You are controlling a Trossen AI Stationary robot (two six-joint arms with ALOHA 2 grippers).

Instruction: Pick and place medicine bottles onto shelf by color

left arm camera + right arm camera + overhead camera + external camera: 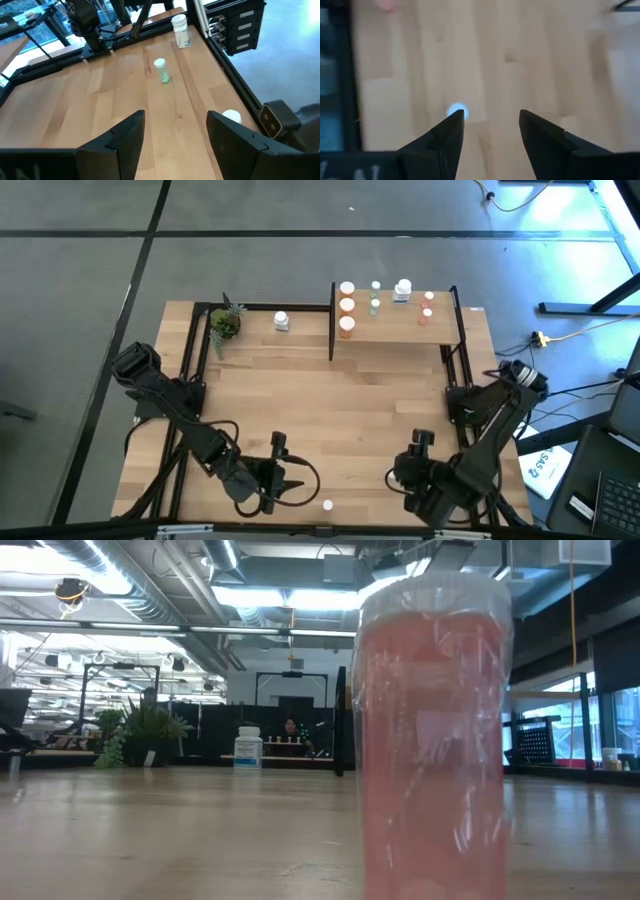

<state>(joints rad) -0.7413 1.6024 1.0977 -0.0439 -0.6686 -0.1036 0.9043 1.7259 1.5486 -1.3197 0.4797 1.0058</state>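
Both arms are raised at the near edge of the bench (330, 400). Left pincer (283, 476) spread apart, right pincer (398, 477) apart too, both empty. Most medicine bottles (347, 306) stand on the shelf (395, 328); a pinkish-red bottle (432, 740) waits at the front edge.

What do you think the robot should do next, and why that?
Probably the right gripper should move toward the pinkish bottle near the table's front edge and close on it. That bottle sits off the shelf, where bottles already stand in colour rows. The right gripper's jaws are open and empty. The left gripper is also open and near; either could take it.
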